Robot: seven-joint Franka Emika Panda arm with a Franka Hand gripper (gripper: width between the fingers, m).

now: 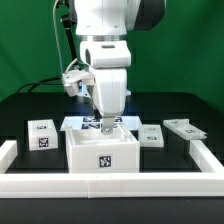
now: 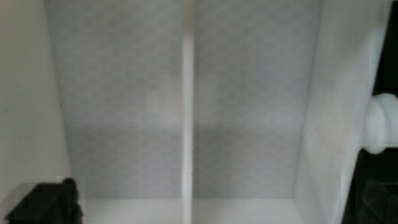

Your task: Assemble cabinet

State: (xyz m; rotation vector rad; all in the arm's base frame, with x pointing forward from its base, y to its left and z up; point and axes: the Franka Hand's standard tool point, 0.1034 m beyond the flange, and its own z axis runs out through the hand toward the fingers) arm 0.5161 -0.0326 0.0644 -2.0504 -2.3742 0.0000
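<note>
The large white cabinet box (image 1: 103,150) stands at the table's front middle, with a code tag on its front face. My gripper (image 1: 108,124) hangs down at the box's far top edge. In the wrist view the gripper (image 2: 214,205) is open: one dark finger (image 2: 50,203) shows at one side, and the other is at the opposite edge of the picture. Between them are the box's pale inner surfaces (image 2: 125,110) and a thin white edge (image 2: 191,120) running down the middle. Nothing is held.
A small white tagged block (image 1: 42,133) lies to the exterior view's left of the box. Another block (image 1: 150,136) lies to its right, and a flat tagged piece (image 1: 187,128) lies farther right. The marker board (image 1: 82,122) lies behind the box. A white rail (image 1: 110,185) frames the table front.
</note>
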